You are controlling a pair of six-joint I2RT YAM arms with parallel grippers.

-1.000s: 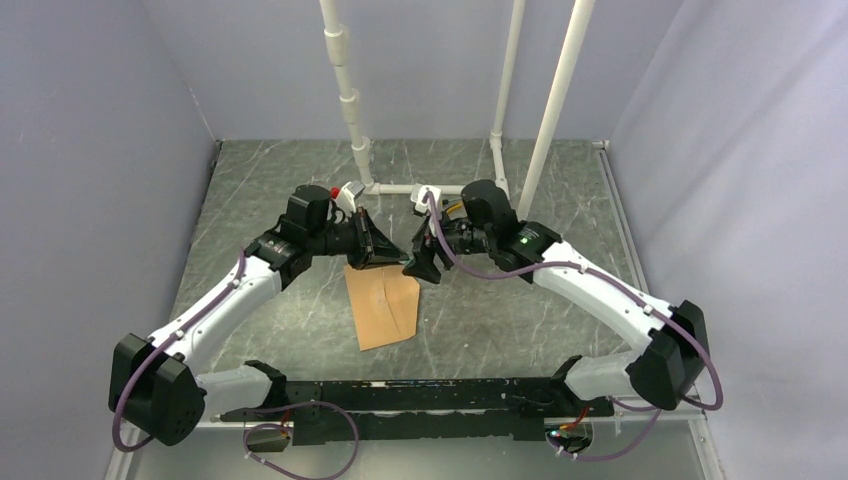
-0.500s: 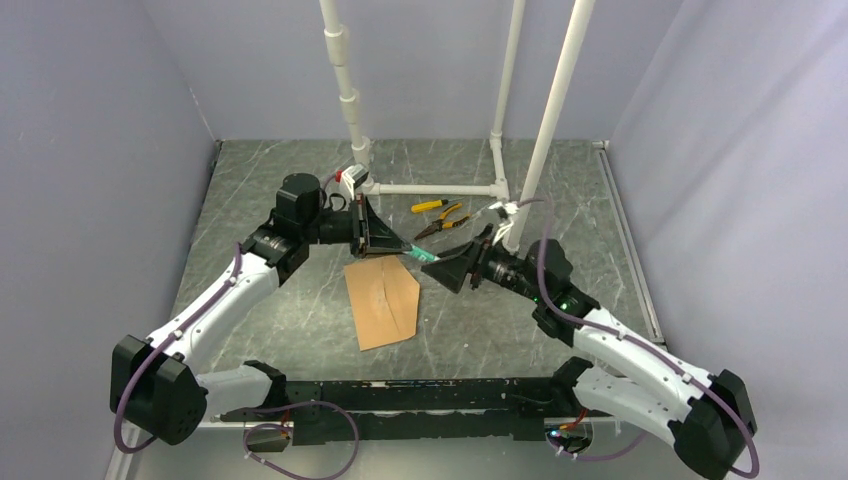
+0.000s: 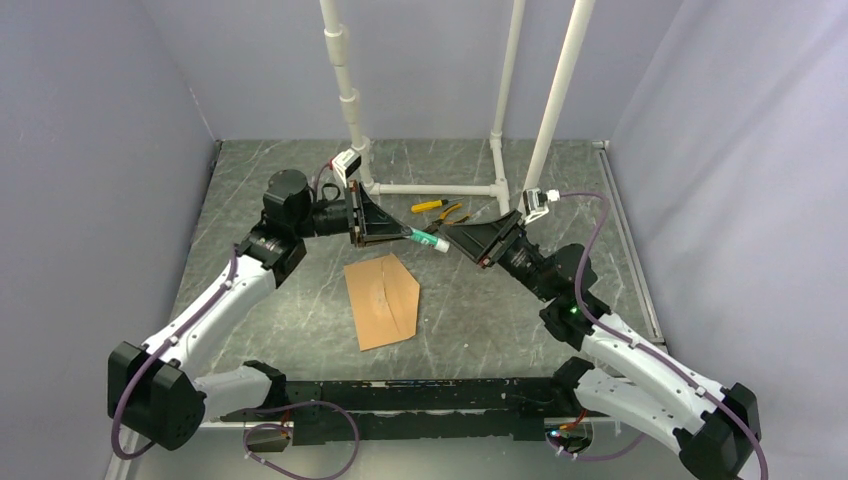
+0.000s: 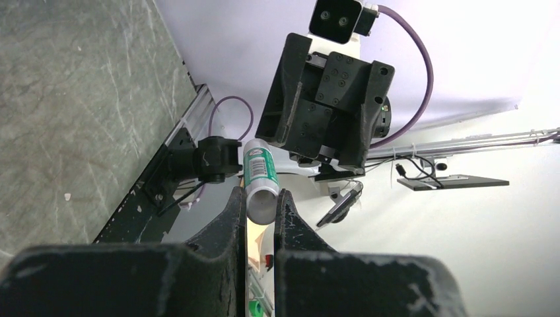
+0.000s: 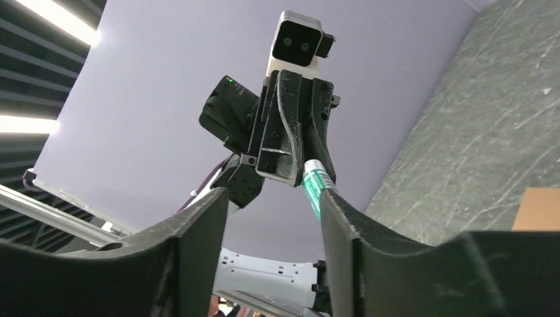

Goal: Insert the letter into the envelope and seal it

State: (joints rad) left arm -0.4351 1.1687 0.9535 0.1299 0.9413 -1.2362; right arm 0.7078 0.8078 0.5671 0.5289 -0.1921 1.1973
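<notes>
My left gripper is raised over the table and shut on a green-and-white glue stick, which points right. In the left wrist view the stick is pinched between the fingertips. My right gripper faces it with jaws open, and the stick's white end reaches its fingertips. In the right wrist view the stick shows beside the right-hand finger, with the jaws apart and empty. The brown envelope lies flat on the table below, its pointed flap toward the right. The letter is not in view.
Yellow-handled pliers lie behind the grippers near a white pipe frame with three upright posts. Grey walls close in the table's left, right and back sides. The arms' black base rail runs along the near edge.
My right arm pulled back to the right, then rose and turned toward the glue stick's tip. My left gripper lifted almost straight up with the stick. The envelope stayed put.
</notes>
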